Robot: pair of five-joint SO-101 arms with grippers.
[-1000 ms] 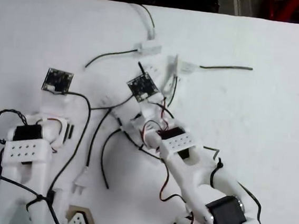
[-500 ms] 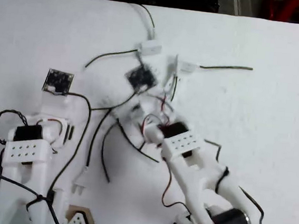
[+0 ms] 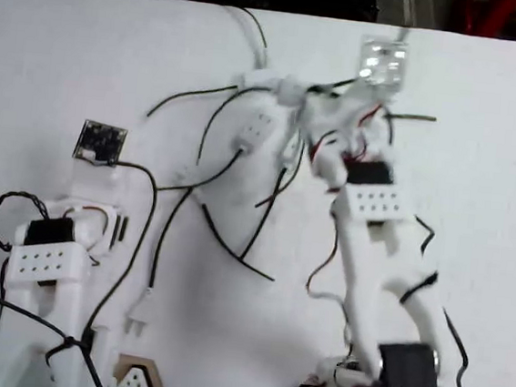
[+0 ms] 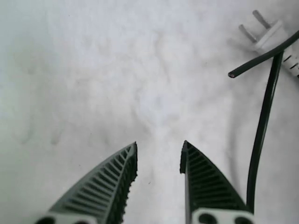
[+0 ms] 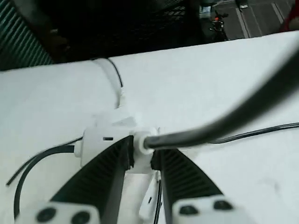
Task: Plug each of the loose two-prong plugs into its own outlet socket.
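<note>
A small white plastic two-prong plug (image 3: pixel 139 316) on a thin black cord lies flat and loose on the tabletop near the front edge, its two metal prongs bare. A second white plug (image 5: pixel 141 141), on a thick black cord, is clamped in the right end effector (image 5: pixel 141 148) and butts against a white rectangular outlet socket (image 5: pixel 99 140) near the far edge. Another white oblong socket piece (image 3: pixel 253 131) lies just beside them.

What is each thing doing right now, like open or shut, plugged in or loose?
Left gripper: open, empty.
Right gripper: shut on held plug.
Held plug: right up against a socket; can't tell if it's in.
Loose plug: unplugged, flat on the table.
</note>
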